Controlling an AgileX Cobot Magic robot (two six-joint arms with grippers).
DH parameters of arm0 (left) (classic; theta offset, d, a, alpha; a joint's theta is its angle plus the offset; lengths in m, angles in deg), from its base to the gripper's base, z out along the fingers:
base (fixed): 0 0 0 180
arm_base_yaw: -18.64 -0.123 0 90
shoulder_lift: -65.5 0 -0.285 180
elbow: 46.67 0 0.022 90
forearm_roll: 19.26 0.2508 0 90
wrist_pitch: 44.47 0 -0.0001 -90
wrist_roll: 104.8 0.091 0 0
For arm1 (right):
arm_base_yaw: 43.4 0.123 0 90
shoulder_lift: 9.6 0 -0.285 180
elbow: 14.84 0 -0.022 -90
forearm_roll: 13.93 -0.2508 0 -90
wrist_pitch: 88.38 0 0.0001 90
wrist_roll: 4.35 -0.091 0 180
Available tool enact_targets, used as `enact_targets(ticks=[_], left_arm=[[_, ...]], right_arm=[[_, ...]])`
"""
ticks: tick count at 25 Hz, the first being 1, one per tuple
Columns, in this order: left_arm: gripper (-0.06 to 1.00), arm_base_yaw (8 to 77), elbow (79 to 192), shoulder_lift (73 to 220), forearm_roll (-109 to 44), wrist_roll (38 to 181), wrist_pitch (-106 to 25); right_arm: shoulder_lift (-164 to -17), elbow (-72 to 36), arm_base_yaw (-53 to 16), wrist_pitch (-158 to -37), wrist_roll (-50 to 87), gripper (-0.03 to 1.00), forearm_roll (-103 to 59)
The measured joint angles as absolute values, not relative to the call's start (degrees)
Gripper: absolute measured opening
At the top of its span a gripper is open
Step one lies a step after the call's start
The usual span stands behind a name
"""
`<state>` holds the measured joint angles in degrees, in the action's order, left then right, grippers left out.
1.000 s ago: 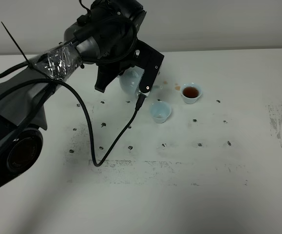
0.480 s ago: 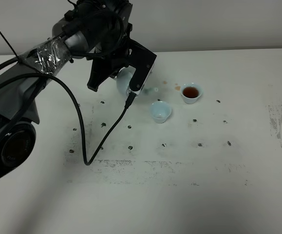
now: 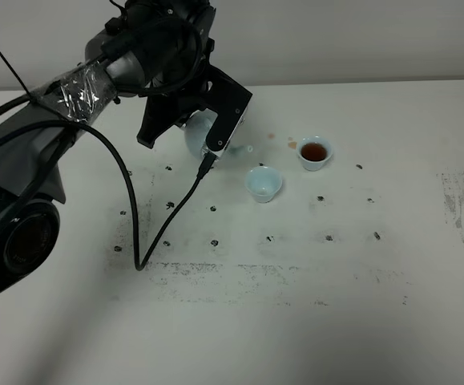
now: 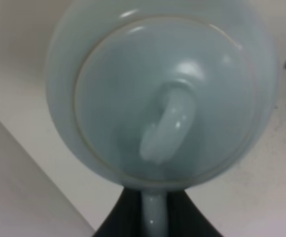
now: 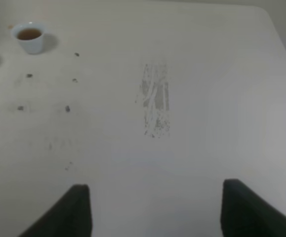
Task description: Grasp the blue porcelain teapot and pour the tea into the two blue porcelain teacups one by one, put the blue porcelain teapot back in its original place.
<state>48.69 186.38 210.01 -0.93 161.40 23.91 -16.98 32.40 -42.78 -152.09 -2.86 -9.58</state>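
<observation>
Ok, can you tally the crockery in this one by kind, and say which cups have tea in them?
Blue teapot: 1
Blue teacups: 2, one holding dark tea, one showing none
Total: 3

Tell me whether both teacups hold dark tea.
No, only the farther teacup shows dark tea; the nearer teacup looks pale inside.

This looks like a robotics lab bench. A scuffed white table (image 3: 360, 337) bears rows of black marks (image 3: 214, 241) before a plain wall (image 3: 360, 40), and a foil-taped arm (image 3: 79, 84) trails a cable (image 3: 132, 200).
</observation>
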Motion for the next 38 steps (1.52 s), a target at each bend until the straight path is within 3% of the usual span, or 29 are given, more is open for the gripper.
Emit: enact_targets(ticks=[16, 23, 38], left_arm=[[0.01, 50.3, 186.9, 212.0, 5.3, 159.3, 23.9], [0.01, 50.3, 186.9, 212.0, 4.7, 151.1, 23.2], [0.01, 50.3, 186.9, 212.0, 1.8, 149.4, 23.3]], right_arm=[[-17.0, 32.4, -42.8, -152.1, -2.9, 0.54, -9.6], [-17.0, 32.4, -42.8, -152.1, -2.9, 0.54, -9.6], [-17.0, 32.4, -42.8, -152.1, -2.9, 0.54, -9.6]])
